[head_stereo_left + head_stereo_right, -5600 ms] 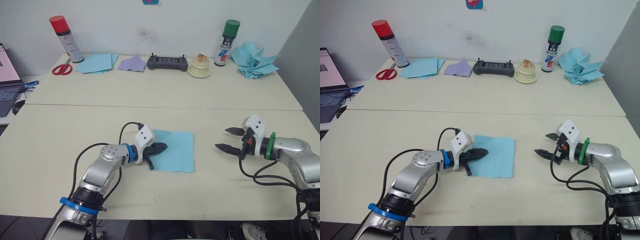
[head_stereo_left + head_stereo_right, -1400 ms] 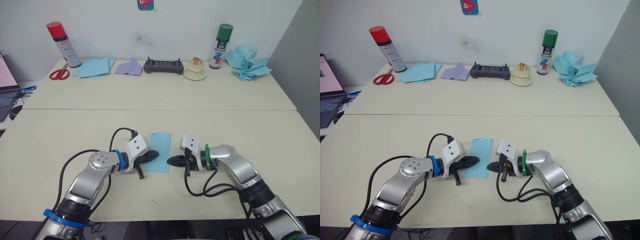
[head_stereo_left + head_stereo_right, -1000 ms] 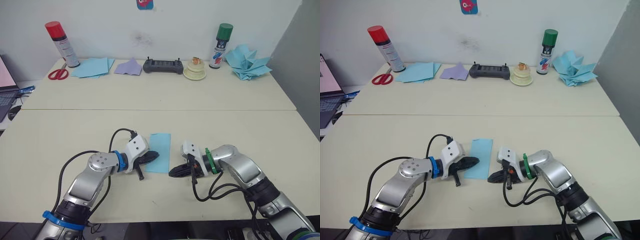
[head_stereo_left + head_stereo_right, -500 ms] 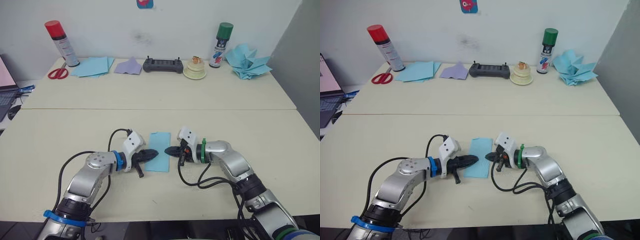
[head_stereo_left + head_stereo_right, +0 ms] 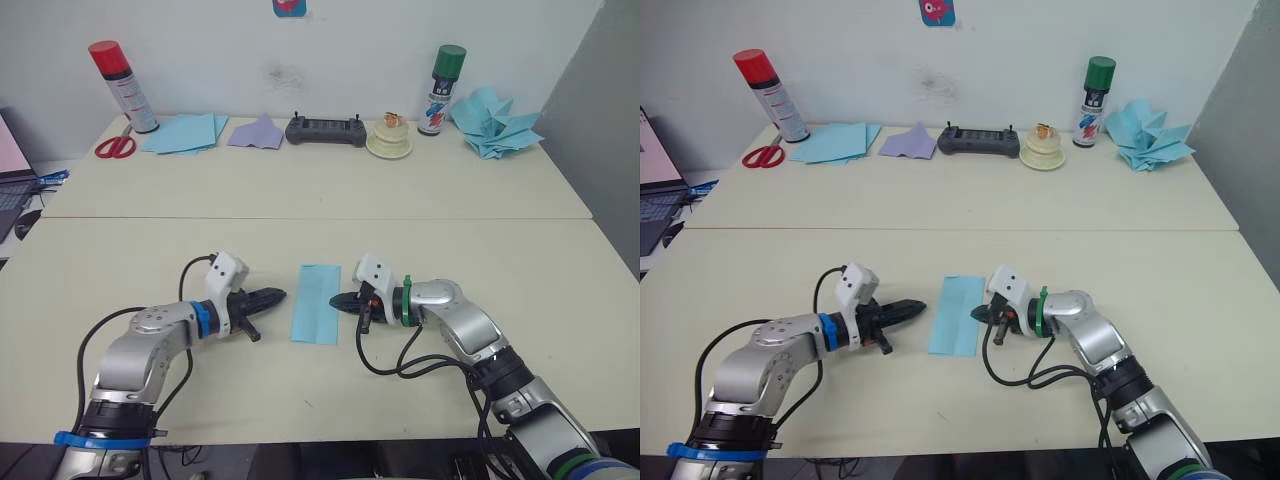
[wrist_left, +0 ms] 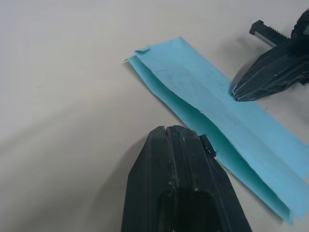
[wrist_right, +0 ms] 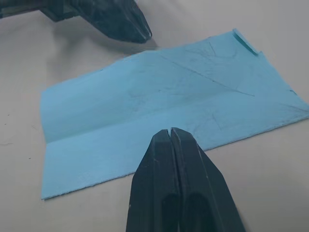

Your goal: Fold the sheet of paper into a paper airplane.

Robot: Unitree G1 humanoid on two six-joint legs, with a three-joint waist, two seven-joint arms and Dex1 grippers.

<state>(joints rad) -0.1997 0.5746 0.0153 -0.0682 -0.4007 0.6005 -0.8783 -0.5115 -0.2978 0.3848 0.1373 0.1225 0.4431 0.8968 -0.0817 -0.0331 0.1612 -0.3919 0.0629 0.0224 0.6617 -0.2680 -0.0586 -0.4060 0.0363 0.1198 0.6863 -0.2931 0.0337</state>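
Observation:
The sheet of paper [image 5: 317, 303] is light blue and lies flat on the near table, folded lengthwise into a narrow strip with crease lines across it [image 7: 159, 101]. My left gripper [image 5: 278, 296] is shut and rests on the table a short way to the left of the strip, not touching it; its closed fingers [image 6: 181, 133] point at the paper [image 6: 212, 116]. My right gripper [image 5: 335, 301] is shut too, and its tip [image 7: 170, 133] sits on the strip's right long edge. Neither gripper holds anything.
Along the far table edge stand a red spray can [image 5: 112, 70], scissors [image 5: 113, 147], a stack of blue sheets [image 5: 186, 132], a lilac paper piece [image 5: 256, 131], a black controller [image 5: 326, 129], a cream object [image 5: 389, 142], a green spray can [image 5: 440, 75] and a heap of blue paper planes [image 5: 495, 121].
My left gripper has pulled back to the left, off the paper. My right gripper has come in from further right to the strip's right edge and stays there. The strip has not moved.

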